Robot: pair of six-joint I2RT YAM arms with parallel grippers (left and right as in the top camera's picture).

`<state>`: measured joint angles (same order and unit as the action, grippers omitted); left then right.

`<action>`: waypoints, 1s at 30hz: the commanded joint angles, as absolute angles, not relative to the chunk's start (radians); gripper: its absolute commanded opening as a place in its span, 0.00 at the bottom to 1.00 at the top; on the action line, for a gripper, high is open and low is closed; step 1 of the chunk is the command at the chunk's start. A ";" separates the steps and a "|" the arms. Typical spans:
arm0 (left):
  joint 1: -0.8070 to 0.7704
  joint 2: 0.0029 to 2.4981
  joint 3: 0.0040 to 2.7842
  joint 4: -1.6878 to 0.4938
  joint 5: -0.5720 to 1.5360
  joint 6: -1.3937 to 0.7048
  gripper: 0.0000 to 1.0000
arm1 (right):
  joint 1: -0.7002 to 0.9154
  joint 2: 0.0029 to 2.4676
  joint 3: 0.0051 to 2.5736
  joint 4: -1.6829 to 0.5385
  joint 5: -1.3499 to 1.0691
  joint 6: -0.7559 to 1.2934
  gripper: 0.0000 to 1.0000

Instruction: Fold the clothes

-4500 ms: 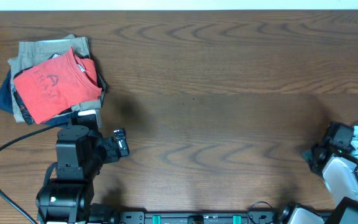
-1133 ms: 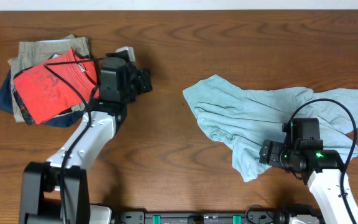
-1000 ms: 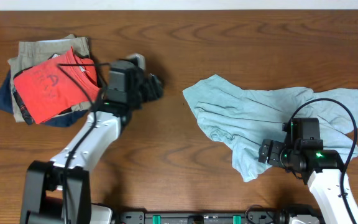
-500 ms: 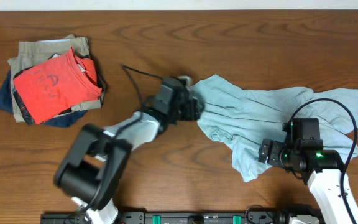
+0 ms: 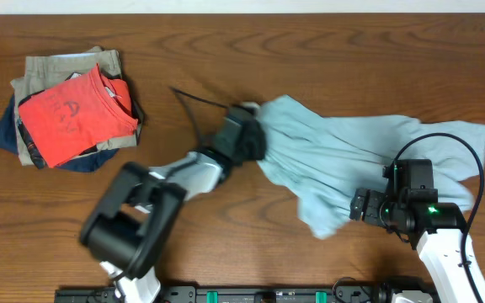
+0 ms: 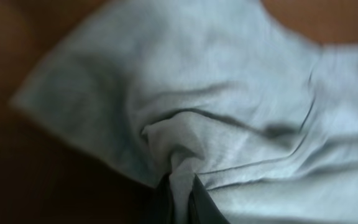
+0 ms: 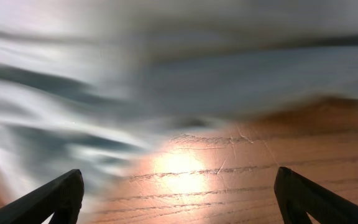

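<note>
L gripper [image 6: 179, 190] jaws clamped on a pinched ridge of the clothes [image 5: 343, 147] — pale blue fabric fanned out ahead of the tips. R gripper [image 7: 179, 177] jaws wide, not gripping — blurred cloth just beyond tips, wood table [image 5: 310, 50] below.

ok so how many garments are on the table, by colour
pale-blue garment: 1
red-orange T-shirt: 1
khaki garment: 1
navy garment: 1
black garment: 1
total: 5 that show; the pile's lower layers are partly hidden, so more could lie under there
</note>
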<state>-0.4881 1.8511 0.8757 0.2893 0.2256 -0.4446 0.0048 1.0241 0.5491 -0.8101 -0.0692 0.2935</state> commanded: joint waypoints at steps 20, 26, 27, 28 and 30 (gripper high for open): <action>-0.170 1.646 0.946 -0.415 0.156 -0.439 0.98 | -0.002 1.016 0.565 -0.801 -0.057 0.303 0.97; -0.170 1.646 0.901 -0.390 0.141 -0.439 0.77 | -0.002 1.016 0.565 -0.801 -0.057 0.303 0.97; -0.170 1.646 0.890 -0.379 0.141 -0.440 0.66 | -0.002 1.016 0.565 -0.801 -0.057 0.303 0.97; -0.170 1.646 0.882 -0.374 0.141 -0.440 0.62 | -0.002 1.016 0.565 -0.801 -0.057 0.303 0.97; -0.170 1.646 0.862 -0.355 0.142 -0.440 0.62 | -0.002 1.016 0.565 -0.801 -0.057 0.303 0.97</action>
<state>-0.1715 1.6409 0.8921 -0.3641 0.1612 -0.4446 0.0048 1.0241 0.5491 -0.8021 -0.0692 0.2958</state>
